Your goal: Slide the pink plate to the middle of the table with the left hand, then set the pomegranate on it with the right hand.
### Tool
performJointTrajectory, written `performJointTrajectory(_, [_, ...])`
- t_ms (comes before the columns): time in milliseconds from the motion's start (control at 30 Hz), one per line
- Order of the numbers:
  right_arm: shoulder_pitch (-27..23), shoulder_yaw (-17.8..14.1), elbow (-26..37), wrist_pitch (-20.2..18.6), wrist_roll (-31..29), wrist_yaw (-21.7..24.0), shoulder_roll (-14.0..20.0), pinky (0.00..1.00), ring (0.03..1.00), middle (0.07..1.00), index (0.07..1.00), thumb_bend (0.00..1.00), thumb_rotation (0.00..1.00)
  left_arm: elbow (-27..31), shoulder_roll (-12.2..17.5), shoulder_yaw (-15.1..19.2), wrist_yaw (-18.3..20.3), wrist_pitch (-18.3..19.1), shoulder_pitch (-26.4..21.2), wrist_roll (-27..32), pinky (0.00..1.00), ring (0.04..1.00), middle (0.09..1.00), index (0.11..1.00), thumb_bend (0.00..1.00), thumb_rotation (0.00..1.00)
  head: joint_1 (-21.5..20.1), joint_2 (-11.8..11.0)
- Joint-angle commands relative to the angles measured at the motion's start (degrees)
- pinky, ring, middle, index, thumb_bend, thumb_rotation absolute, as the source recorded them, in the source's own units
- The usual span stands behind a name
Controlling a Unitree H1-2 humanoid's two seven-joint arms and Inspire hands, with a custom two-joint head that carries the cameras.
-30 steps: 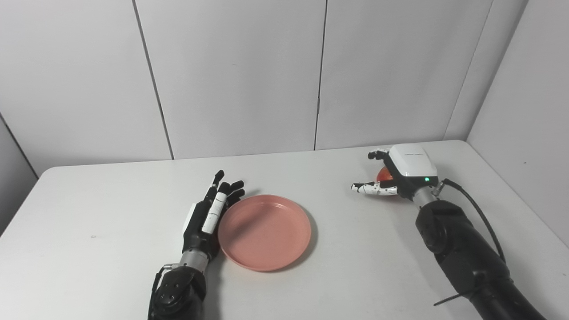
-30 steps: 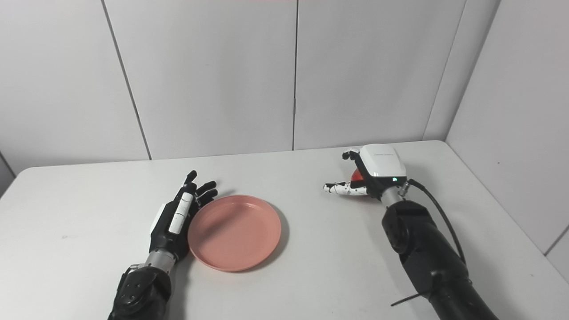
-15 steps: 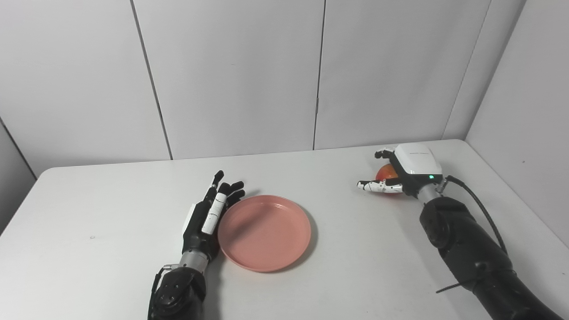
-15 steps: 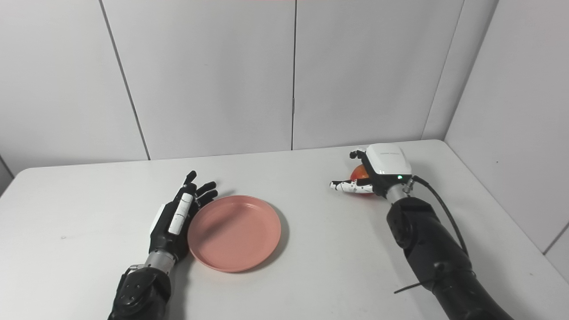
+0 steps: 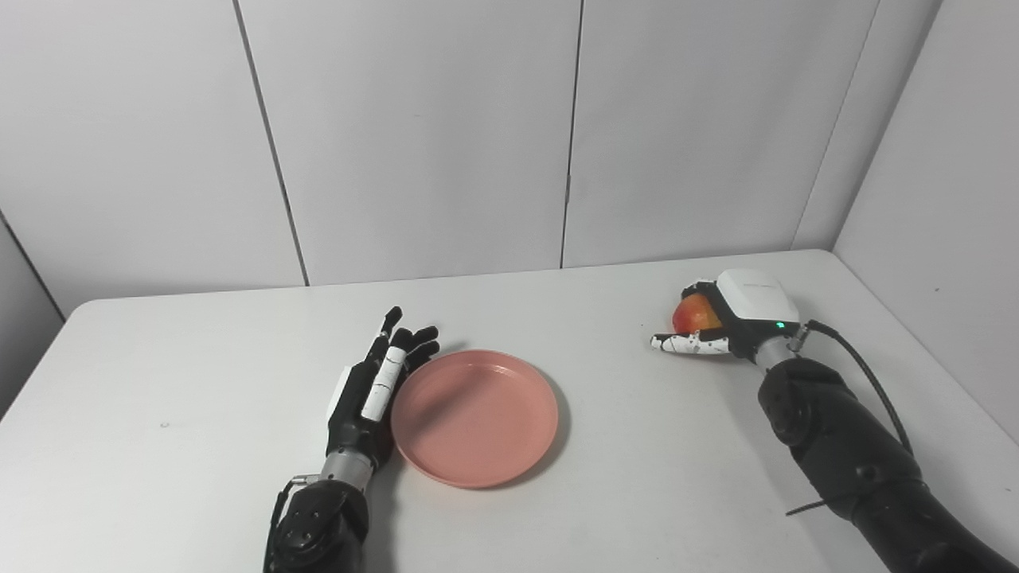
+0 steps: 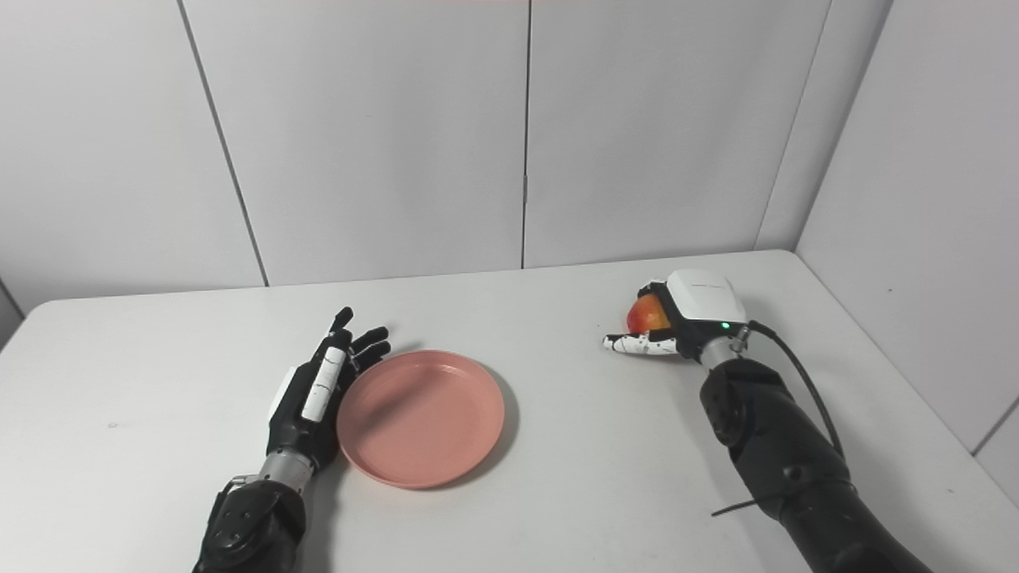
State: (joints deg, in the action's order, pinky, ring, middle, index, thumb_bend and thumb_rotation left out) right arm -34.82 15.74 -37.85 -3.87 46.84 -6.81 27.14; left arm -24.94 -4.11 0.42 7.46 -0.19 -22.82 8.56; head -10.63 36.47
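Observation:
The pink plate (image 5: 474, 416) lies flat on the white table (image 5: 191, 382), a little left of its middle. My left hand (image 5: 372, 390) is open, fingers stretched out, its edge resting against the plate's left rim. The red-orange pomegranate (image 5: 696, 313) sits on the table at the back right. My right hand (image 5: 728, 318) wraps it: the fingers (image 5: 696, 286) curl over its far side and the thumb lies along its near side. The fruit's right half is hidden behind the hand.
Grey wall panels (image 5: 414, 135) close off the table at the back and on the right. The table's right edge (image 5: 915, 350) runs close to my right arm. A black cable (image 5: 864, 374) loops off the right wrist.
My right hand has shifted a little to the right and its fingers have curled in around the pomegranate. The left hand and the plate have not moved.

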Motion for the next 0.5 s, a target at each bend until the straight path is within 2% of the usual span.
performJointTrajectory(0, [-1.9,0.6,-0.9,-1.0,-0.3,-0.2,0.4,0.52,0.611,0.693,0.665,0.8,0.74,-0.7,-0.1,-0.4,-0.6,3.9,1.5,-0.5,0.87,0.818,0.8,0.978,0.87,0.75,0.2,0.0])
performJointTrajectory(133, [-1.4,0.5,-2.0,1.0,-2.5,-1.5,0.0,0.42,0.522,0.593,0.624,0.76,0.65,-0.4,-0.2,-0.4,-0.8,4.0,1.6,-0.4,0.88,0.815,0.798,0.978,0.87,0.75,0.3,0.1])
performJointTrajectory(200, [-0.9,0.5,-2.4,3.2,-3.4,-4.0,-0.1,0.35,0.43,0.504,0.558,0.72,0.52,-0.3,-0.3,-0.4,-0.8,4.0,1.7,-0.4,0.88,0.817,0.8,0.98,0.86,0.75,0.3,0.2])
performJointTrajectory(267, [-0.6,0.8,-2.9,4.4,-4.0,-5.9,-0.3,0.28,0.347,0.427,0.491,0.68,0.45,-0.1,-0.2,-0.3,-0.8,4.1,1.8,-0.4,0.88,0.816,0.799,0.979,0.86,0.75,0.2,0.3])
performJointTrajectory(300, [-0.5,0.9,-2.9,4.7,-4.2,-6.4,-0.4,0.27,0.331,0.411,0.477,0.67,0.43,-0.1,-0.3,-0.3,-0.8,4.3,1.8,-0.2,0.88,0.816,0.799,0.979,0.86,0.75,0.1,0.3])
performJointTrajectory(333, [-0.4,1.0,-2.9,4.8,-4.4,-6.7,-0.5,0.25,0.312,0.396,0.479,0.58,0.28,0.0,-0.3,-0.2,-0.8,4.4,1.8,-0.2,0.88,0.816,0.798,0.979,0.86,0.75,0.1,0.3])
performJointTrajectory(400, [-0.1,1.2,-2.3,4.7,-4.9,-6.7,-0.6,0.23,0.295,0.386,0.481,0.53,0.19,0.0,-0.3,-0.2,-0.7,4.4,1.9,-0.1,0.88,0.817,0.799,0.979,0.87,0.75,0.2,0.3])
performJointTrajectory(467, [-0.1,1.6,-1.9,4.5,-5.3,-6.3,-0.6,0.24,0.305,0.398,0.484,0.51,0.17,-0.1,-0.2,-0.2,-0.6,4.3,1.8,-0.2,0.88,0.815,0.799,0.979,0.87,0.75,0.2,0.3])
